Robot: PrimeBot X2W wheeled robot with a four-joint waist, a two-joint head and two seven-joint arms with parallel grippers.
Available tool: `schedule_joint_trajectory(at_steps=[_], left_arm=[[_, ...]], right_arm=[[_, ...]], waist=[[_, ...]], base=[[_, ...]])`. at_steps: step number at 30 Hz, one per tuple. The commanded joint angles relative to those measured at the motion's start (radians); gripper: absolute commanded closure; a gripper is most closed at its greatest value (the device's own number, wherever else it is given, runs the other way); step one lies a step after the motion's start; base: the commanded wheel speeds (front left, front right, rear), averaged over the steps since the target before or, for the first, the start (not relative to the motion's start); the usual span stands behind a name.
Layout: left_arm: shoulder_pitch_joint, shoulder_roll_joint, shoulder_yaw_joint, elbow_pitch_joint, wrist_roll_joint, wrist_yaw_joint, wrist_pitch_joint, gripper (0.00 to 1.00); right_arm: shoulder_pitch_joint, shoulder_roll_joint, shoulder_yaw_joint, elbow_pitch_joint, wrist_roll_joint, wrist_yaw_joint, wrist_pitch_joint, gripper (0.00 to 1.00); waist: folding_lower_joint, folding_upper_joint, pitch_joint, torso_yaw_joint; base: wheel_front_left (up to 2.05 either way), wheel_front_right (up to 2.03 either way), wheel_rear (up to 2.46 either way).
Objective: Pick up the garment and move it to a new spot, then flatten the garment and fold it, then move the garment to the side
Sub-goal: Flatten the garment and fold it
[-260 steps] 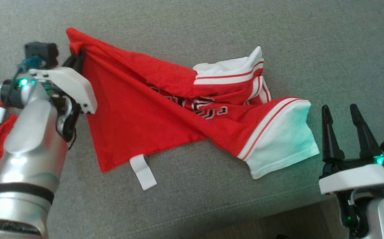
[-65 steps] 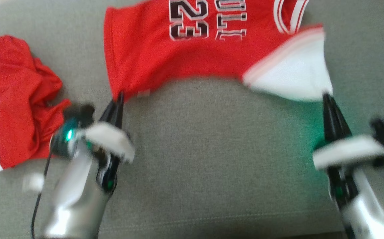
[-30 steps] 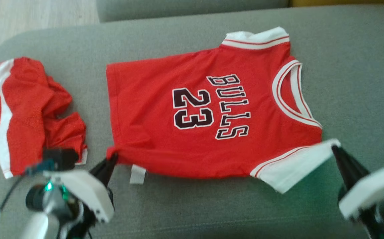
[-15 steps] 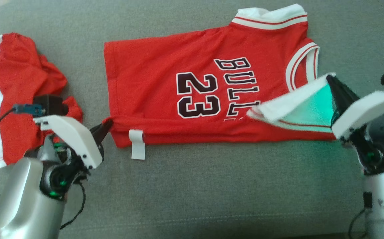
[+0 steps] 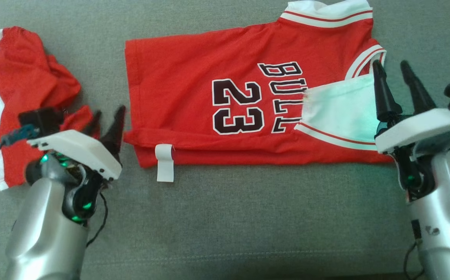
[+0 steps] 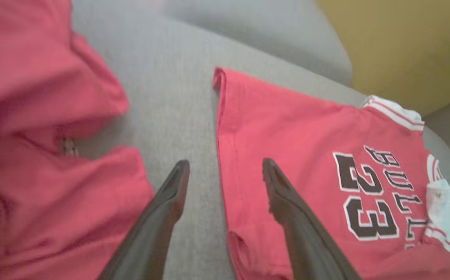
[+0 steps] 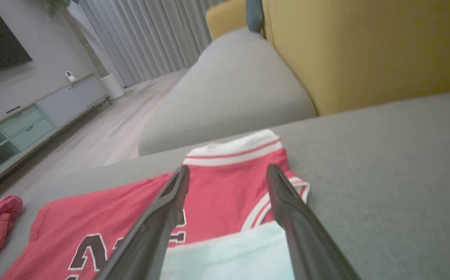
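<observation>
Smooth red jersey, white sleeve folded inward, lies flat on nubby grey sofa; left end effector and right end effector gape empty.

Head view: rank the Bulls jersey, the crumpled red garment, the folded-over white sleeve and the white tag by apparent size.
1. Bulls jersey
2. crumpled red garment, though it is partly cut off at the left edge
3. white sleeve
4. white tag

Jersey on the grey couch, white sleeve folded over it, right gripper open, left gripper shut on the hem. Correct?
No: the left gripper is open too, gripping nothing; the left wrist view shows its fingers spread. Jersey on the couch, sleeve folded over, right gripper open: correct.
</observation>
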Motion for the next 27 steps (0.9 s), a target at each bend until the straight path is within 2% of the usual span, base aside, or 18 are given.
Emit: schedule_joint_trajectory(at_steps=[1,5,10,16,20,27], left_arm=[[-0.030,0.028,0.035,-0.037,0.019,0.005,-0.032,0.00],[0.004,0.021,0.015,-0.062,0.128,0.045,-0.229,0.00],[0.081,0.020,-0.007,-0.125,0.224,0.102,-0.369,0.00],[0.212,0.013,-0.021,-0.223,0.280,0.153,-0.408,0.00],[0.279,0.012,-0.036,-0.246,0.288,0.156,-0.411,0.00],[0.309,0.017,-0.044,-0.241,0.279,0.158,-0.397,0.00]], right_arm=[[0.009,-0.016,0.018,-0.042,-0.014,0.004,-0.026,0.00],[0.073,-0.018,0.017,-0.080,-0.105,0.004,-0.145,0.00],[0.181,-0.003,0.005,-0.154,-0.185,0.004,-0.168,0.00],[0.327,0.023,-0.014,-0.274,-0.234,0.004,-0.139,0.00],[0.393,0.046,-0.036,-0.324,-0.241,0.004,-0.100,0.00],[0.420,0.056,-0.049,-0.356,-0.247,0.004,-0.051,0.00]], waist=[[-0.0001,0.0000,-0.002,0.001],[-0.0001,0.0000,-0.020,0.001],[-0.0001,0.0000,-0.051,-0.009],[-0.0001,0.0000,-0.086,-0.023],[-0.0001,0.0000,-0.104,-0.027],[-0.0001,0.0000,-0.114,-0.029]], base=[[0.00,0.00,0.00],[0.00,0.00,0.00],[0.00,0.00,0.00],[0.00,0.00,0.00],[0.00,0.00,0.00],[0.00,0.00,0.00]])
